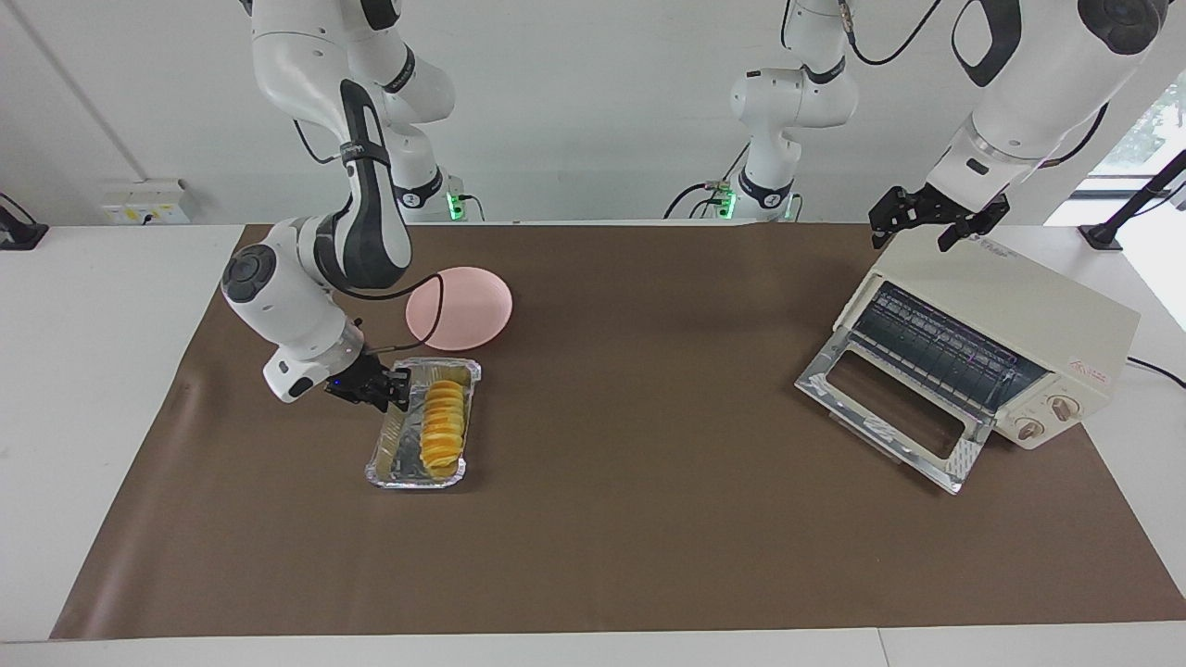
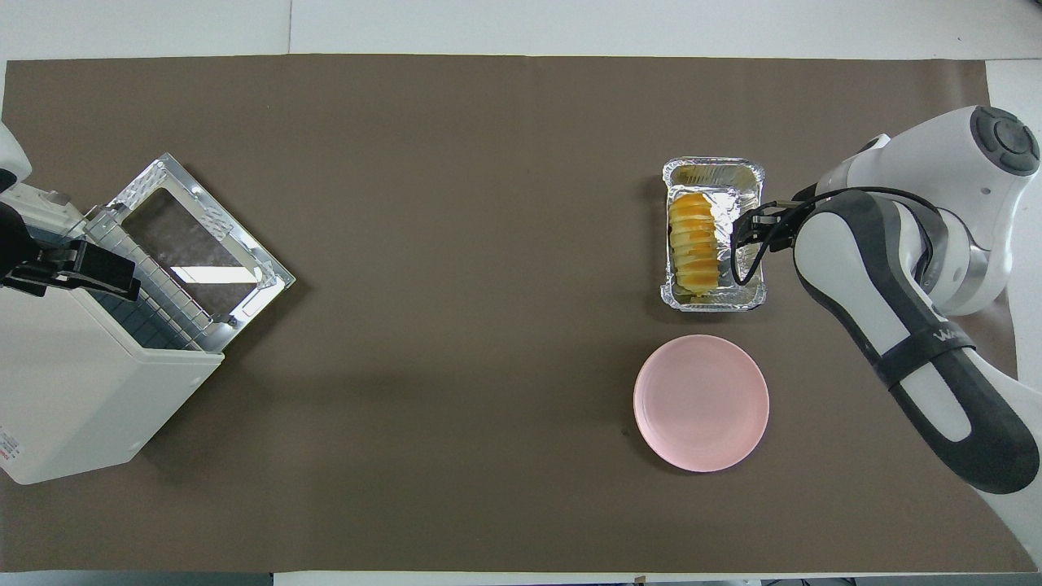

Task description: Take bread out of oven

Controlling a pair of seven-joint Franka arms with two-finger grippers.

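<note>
Wide open mat between foil tray (image 1: 422, 437) and oven (image 1: 996, 347). Pink plate (image 1: 460, 308) just beside tray, robot side. Dropped oven door (image 1: 889, 409) juts toward tray. Rest of surface (image 1: 593, 537) passable.
</note>
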